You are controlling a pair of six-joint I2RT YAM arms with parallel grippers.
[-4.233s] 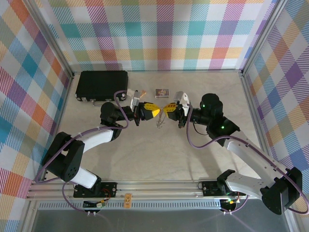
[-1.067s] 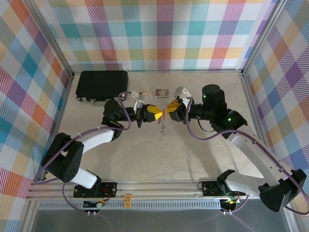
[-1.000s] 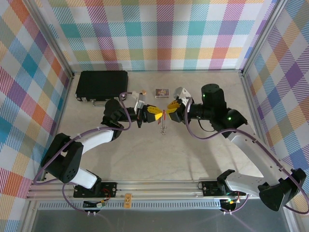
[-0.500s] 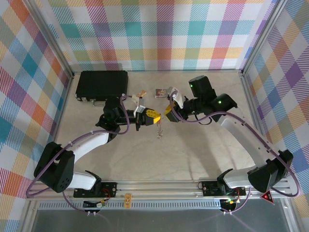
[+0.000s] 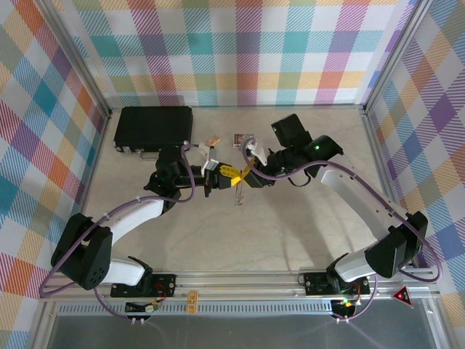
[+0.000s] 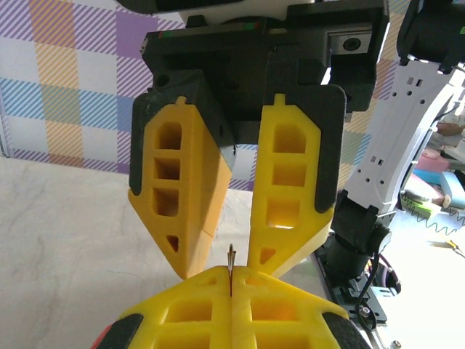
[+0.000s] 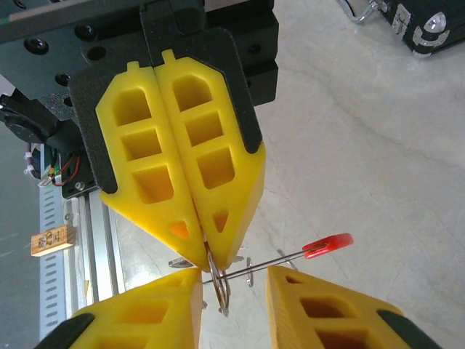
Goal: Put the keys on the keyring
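a pale beige, marble-patterned flat tabletop (image 5: 240,240) carries everything. a black rectangular hard case (image 5: 152,129) lies flat on it at the far left corner, near the back wall. a small printed rectangular card (image 5: 241,138) lies at the far middle, well apart from the case.

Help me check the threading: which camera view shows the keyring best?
The right wrist view: the keyring appears as a thin metal loop pinched by the shut left gripper, between the right gripper's parted fingers. The left wrist view gives a mere metal sliver of it; the top view, a tiny dangling glint.
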